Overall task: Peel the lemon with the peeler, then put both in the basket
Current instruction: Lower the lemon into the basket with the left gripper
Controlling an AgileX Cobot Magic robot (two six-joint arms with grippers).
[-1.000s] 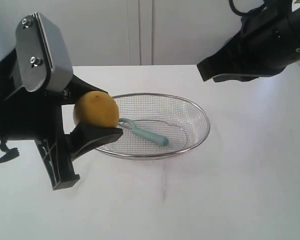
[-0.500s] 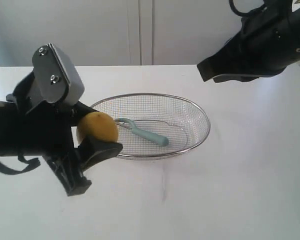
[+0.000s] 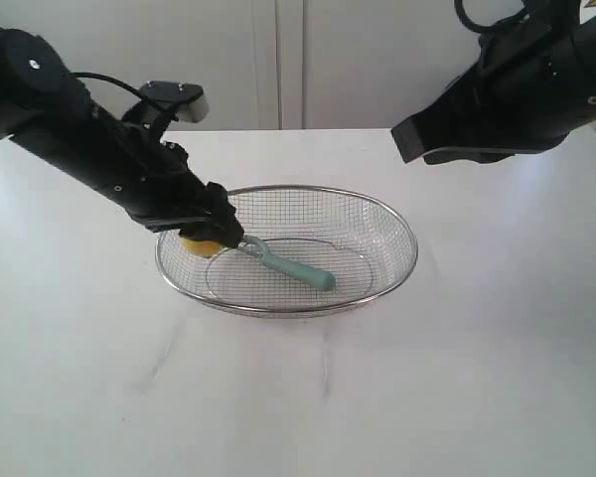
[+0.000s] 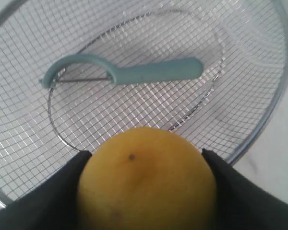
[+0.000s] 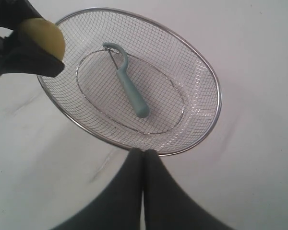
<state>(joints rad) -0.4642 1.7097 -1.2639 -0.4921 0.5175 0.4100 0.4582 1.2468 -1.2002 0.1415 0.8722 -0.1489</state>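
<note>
exterior view: the left gripper (image 3: 211, 237) is coming down toward the left end of the basket (image 3: 308, 187) with the lemon (image 3: 199, 246) clamped in it
left gripper: jaws spread wide around the lemon, one dark finger on each side of the fruit, as the left wrist view shows
right gripper (image 5: 144, 154): fingers pressed together on nothing, held high and well apart from the basket, on the right side of the scene
lemon: in the air above the basket's left end, well over the mesh, just beside the blade head of the peeler (image 3: 293, 264); it does not touch the mesh yet
peeler: lying flat on the basket's mesh floor, blade head toward the lemon, teal handle pointing toward the middle; no gripper touches it
peeling step: the side of the lemon facing the left wrist camera is smooth yellow skin with one small dark speck and no bare strip; the other sides are hidden, so how much is peeled cannot be told
done so far: the peeler is already in the basket, and the lemon has been carried to it
left to do: by my judgement only the lowering and release of the lemon and the lifting of the left arm clear of the rim
progress: very near the end, if the peeling counts as finished
</note>
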